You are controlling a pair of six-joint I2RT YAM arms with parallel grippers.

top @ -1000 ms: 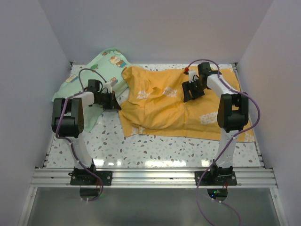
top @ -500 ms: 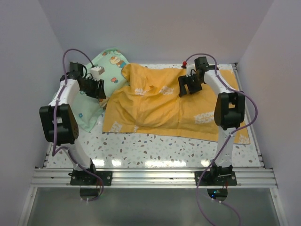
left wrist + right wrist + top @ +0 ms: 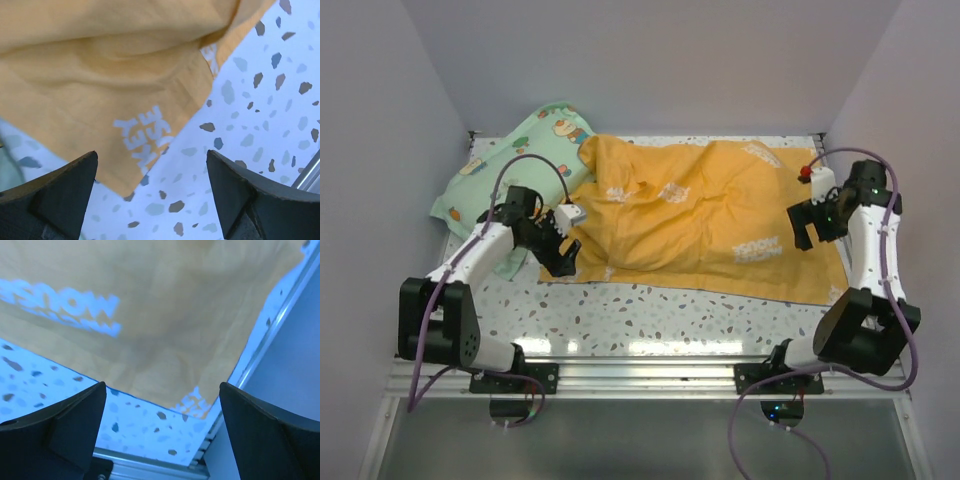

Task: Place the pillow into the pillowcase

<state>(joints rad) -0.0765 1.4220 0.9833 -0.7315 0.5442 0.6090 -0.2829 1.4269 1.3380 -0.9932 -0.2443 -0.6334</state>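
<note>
Shows the pillowcase (image 3: 700, 215) spread orange side up over the far and middle part of the speckled table (image 3: 650, 320), white lettering on top. Leaves a strip of bare speckled surface between its near hem and the metal rail (image 3: 650, 375) at the front. Puts its right hem just beside the table's right border, with the near right corner close to the side rail in the right wrist view. Meets, at far left, the mint-green pillow (image 3: 505, 170), which lies against the left wall.

Sets the left gripper (image 3: 563, 258) low over the near left corner of the case, fingers (image 3: 60, 190) wide apart and nothing between them but cloth corner and table below. Sets the right gripper (image 3: 813, 222) above the right hem, likewise spread wide and gripping nothing.

Leaves most of the pillow in view, with a plump swelling under the left half of the case, and cannot tell through the cloth what fills it. Covers the near end of the mint-green pillow with the left arm. Cuts the lettering short in both wrist views, too partial to read in the left one, though 'SNOW' is legible in the right.
</note>
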